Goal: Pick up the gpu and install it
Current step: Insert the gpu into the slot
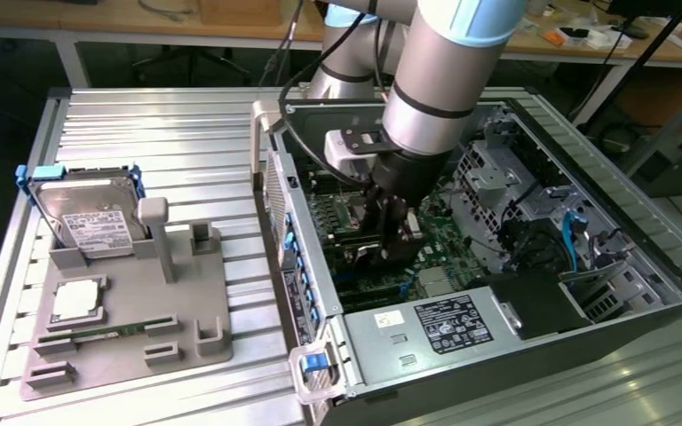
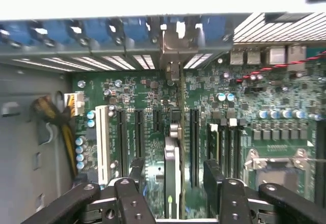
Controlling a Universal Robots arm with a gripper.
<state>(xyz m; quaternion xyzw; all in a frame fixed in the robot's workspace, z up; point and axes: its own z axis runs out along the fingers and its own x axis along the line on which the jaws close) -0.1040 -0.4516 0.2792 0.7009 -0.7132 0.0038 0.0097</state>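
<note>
The gpu (image 2: 173,152) stands edge-on in a motherboard slot, and its silvery bracket (image 2: 175,43) reaches the case's rear slot wall. My gripper (image 2: 174,175) is open. Its two black fingers (image 2: 136,172) straddle the card on either side with a gap to it. In the exterior view the gripper (image 1: 386,244) reaches down into the open computer case (image 1: 625,293), over the green motherboard (image 1: 436,240). The card sits under the gripper there, mostly hidden by it.
More expansion slots (image 2: 122,132) lie beside the card, and the CPU socket (image 2: 277,158) is off to one side. A power supply (image 1: 436,324) fills the case's near end. At the exterior view's left, a grey fixture (image 1: 128,311) holds a hard drive (image 1: 86,213) and a memory stick (image 1: 92,330).
</note>
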